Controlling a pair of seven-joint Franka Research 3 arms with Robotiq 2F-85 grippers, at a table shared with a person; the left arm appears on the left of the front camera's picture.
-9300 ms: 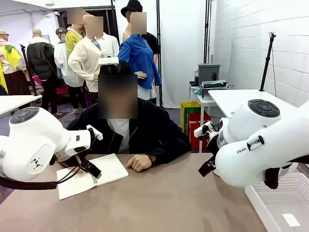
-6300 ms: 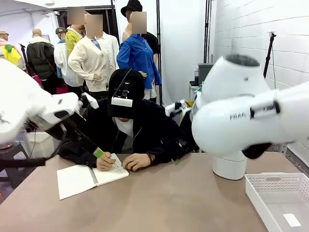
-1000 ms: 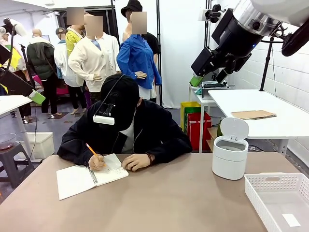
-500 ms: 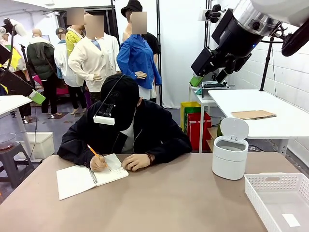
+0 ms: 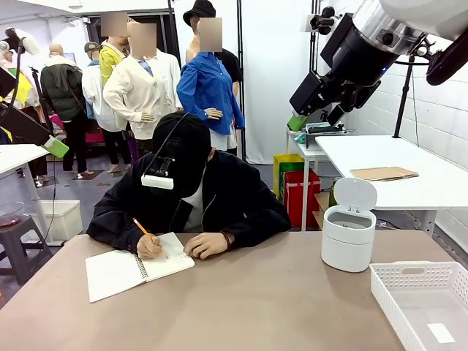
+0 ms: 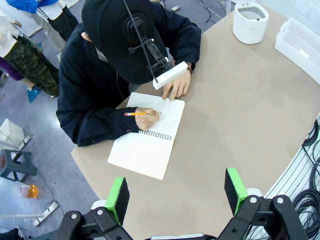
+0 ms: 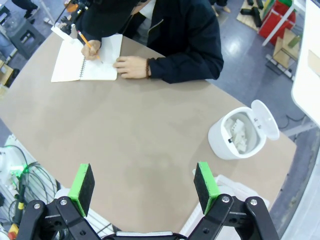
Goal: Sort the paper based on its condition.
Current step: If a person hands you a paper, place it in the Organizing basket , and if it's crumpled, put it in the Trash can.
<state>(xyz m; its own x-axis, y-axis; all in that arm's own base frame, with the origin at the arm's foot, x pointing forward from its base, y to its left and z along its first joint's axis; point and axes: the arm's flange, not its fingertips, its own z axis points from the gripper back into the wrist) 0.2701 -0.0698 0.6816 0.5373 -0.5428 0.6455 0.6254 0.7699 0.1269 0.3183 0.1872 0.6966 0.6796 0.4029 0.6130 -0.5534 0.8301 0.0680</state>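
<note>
The crumpled wad of paper is in the open white bin. A person at the far side writes with a pencil (image 5: 140, 227) in a white spiral notebook (image 5: 117, 272) (image 6: 147, 145) (image 7: 75, 62). My left gripper (image 6: 176, 195) hangs high above the table's left side, open and holding nothing; one green-padded finger (image 5: 55, 147) shows at the left edge of the front view. My right gripper (image 7: 144, 185) (image 5: 318, 115) is raised high at the upper right, also open and holding nothing, looking down on the table.
A white lidded bin (image 5: 348, 234) (image 7: 235, 135) (image 6: 251, 22) stands at the right with its lid up and white scraps inside. A white slatted tray (image 5: 417, 268) (image 6: 302, 40) at the near right holds a small flat slip (image 5: 441, 333).
Both arms have risen from low over the table to high above it. The person has bent down and started writing. Over the last second only the pencil hand shifts slightly.
</note>
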